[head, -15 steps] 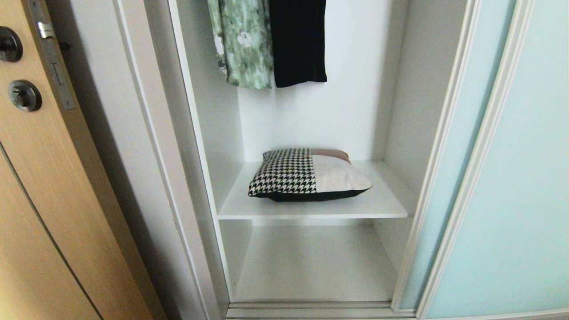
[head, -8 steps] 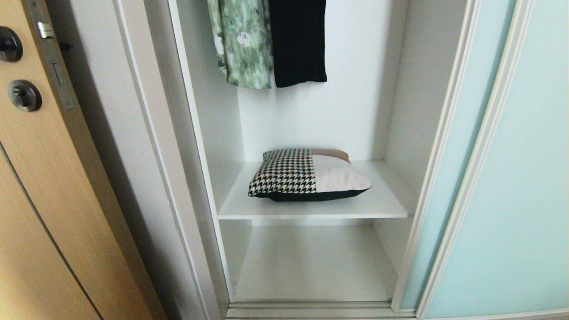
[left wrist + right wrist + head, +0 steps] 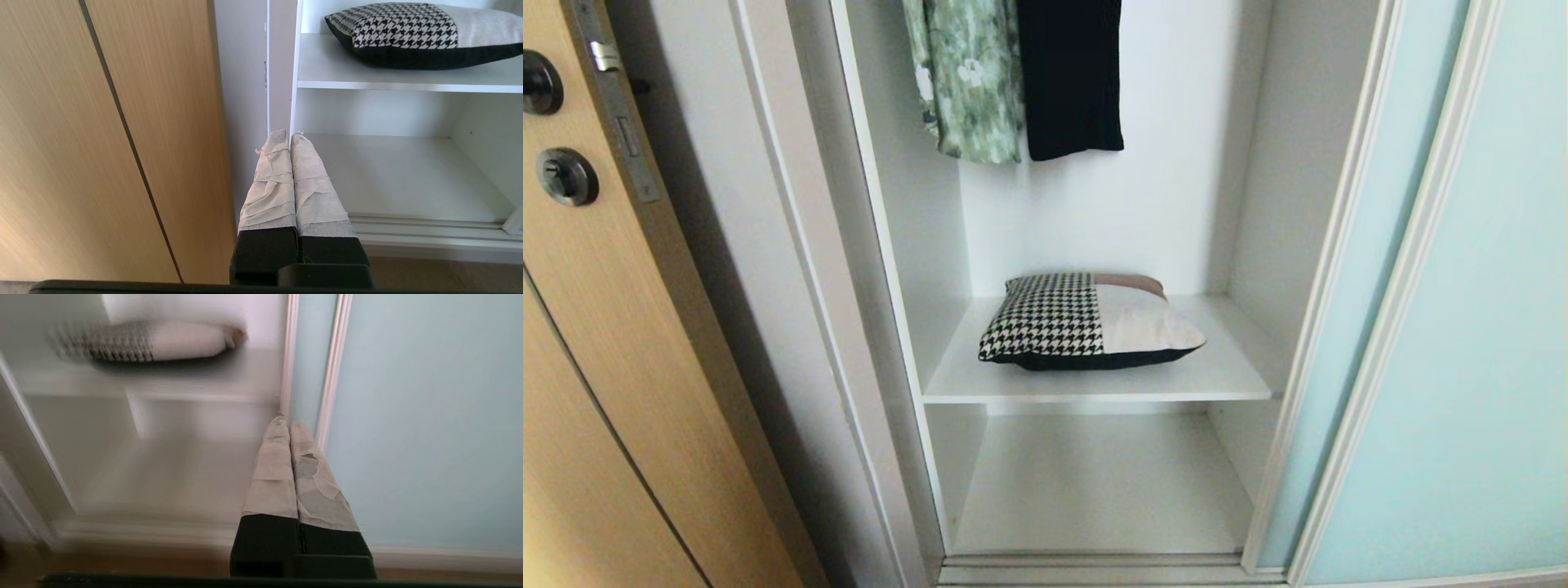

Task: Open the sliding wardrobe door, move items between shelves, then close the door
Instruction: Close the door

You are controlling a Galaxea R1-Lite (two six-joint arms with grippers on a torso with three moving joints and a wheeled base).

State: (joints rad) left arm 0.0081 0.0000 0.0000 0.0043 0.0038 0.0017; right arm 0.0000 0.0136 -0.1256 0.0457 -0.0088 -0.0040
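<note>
We look into the open wardrobe compartment. The sliding wardrobe door (image 3: 1454, 327) stands pushed to the right, its silvery-white frame edge (image 3: 1327, 294) running down the compartment's right side. On the left, the white side panel (image 3: 882, 269) bounds the opening, and farther left stands an oak door (image 3: 613, 367) with a black lock.

The upper shelf (image 3: 1217, 376) carries one cushion (image 3: 1086, 322), houndstooth on its left half, cream on its right, with a dark underside. It lies flat near the middle, with bare board on both sides and in front. The lower shelf (image 3: 1094, 482) lies below it. A green floral garment (image 3: 968, 82) and a black garment (image 3: 1070, 77) hang above, well clear of the cushion.

Neither arm shows in the head view. Our left hand (image 3: 290, 136) is closed, taped fingers (image 3: 269, 183) pressed together, holding nothing; it points at the left side panel's edge, low and near, with the cushion well apart, higher and to the right. Our right hand (image 3: 288, 422) is likewise closed and empty, pointing toward the door frame's edge; the cushion sits higher and to its left, blurred in that view.
</note>
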